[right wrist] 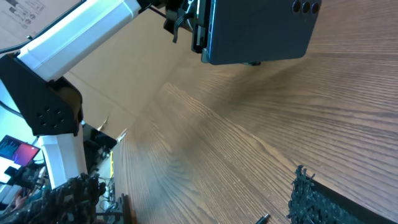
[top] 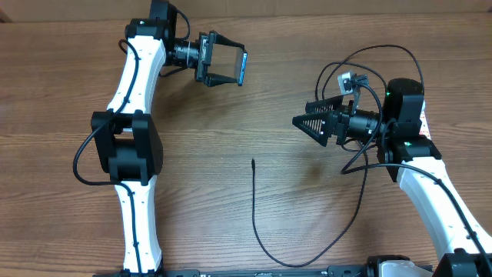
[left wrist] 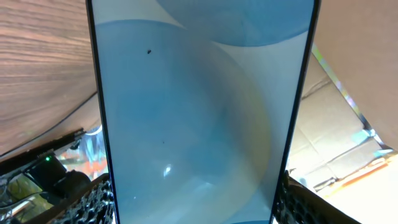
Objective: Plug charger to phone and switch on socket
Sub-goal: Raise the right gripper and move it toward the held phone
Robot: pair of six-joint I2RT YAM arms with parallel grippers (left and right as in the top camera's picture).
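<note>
My left gripper [top: 223,65] is shut on the phone [top: 241,68] and holds it edge-up above the back of the table. In the left wrist view the phone's light blue screen [left wrist: 199,106] fills the frame between the fingers [left wrist: 199,208]. The right wrist view shows its dark back [right wrist: 255,31]. The charger's thin black cable [top: 256,215] lies on the table, its tip [top: 254,161] pointing away, also seen in the right wrist view [right wrist: 264,218]. My right gripper [top: 304,121] is open and empty, above and right of the tip, and also shows in its wrist view [right wrist: 186,208]. The socket is not in view.
The brown wooden table [top: 231,138] lies between the arms. Loose black wires [top: 369,58] loop above the right wrist. The left arm's white links and black joint [top: 127,146] stand along the left side.
</note>
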